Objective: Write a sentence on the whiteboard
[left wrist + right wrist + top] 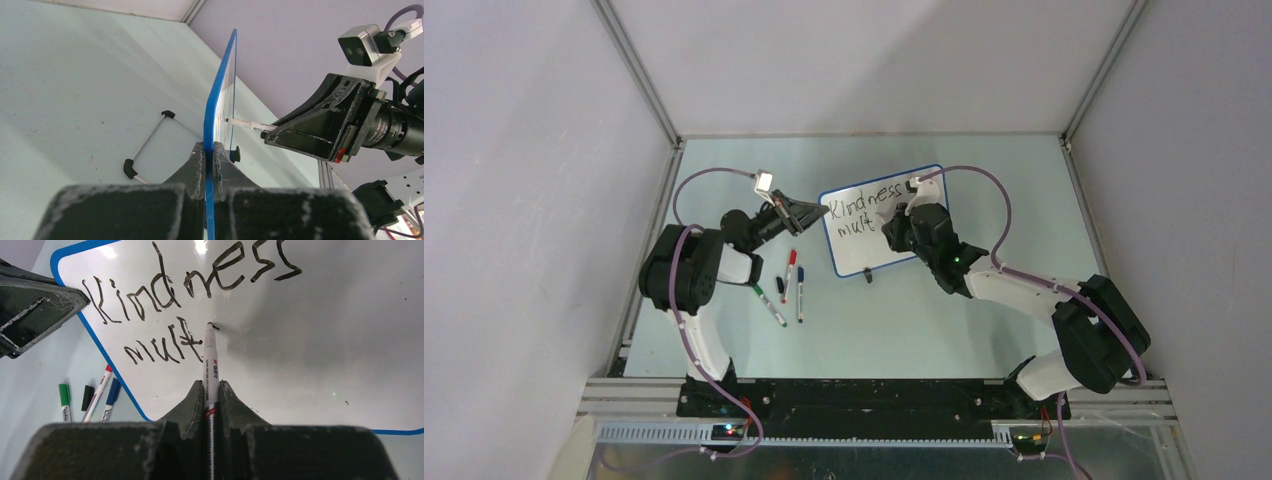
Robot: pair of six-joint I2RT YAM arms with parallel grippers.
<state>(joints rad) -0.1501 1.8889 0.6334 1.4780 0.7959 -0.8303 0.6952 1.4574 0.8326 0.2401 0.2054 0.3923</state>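
Board point(859, 252) up in the middle of the bench point(984, 150), writing face turned toward the arms, and the left hand point(209, 150) is clenched on its blue left edge, one finger on each face. Over on the right, the right hand point(210, 387) is clamped round a marker point(210, 360), white barrel running straight out between the fingers, tip pressed to the white surface just right of the "t", a small dark mark there. The sentence point(192, 287) reads "Kindness" along the top line and, under it, only "mult" so far, in thin, slightly wobbly black strokes. From the left wrist the board shows edge-on, close to upright, with its wire stand point(150, 145) and black feet resting on the bench behind it, and the marker meets the written face from the far side of that edge. Down on the bench, left of the board's near corner and nearer than the left hand, lie the spares, close together but clear of the board: a green pen point(771, 308), a red pen point(790, 272), a blue pen point(800, 293), and a short black cap point(780, 284) between green and red.
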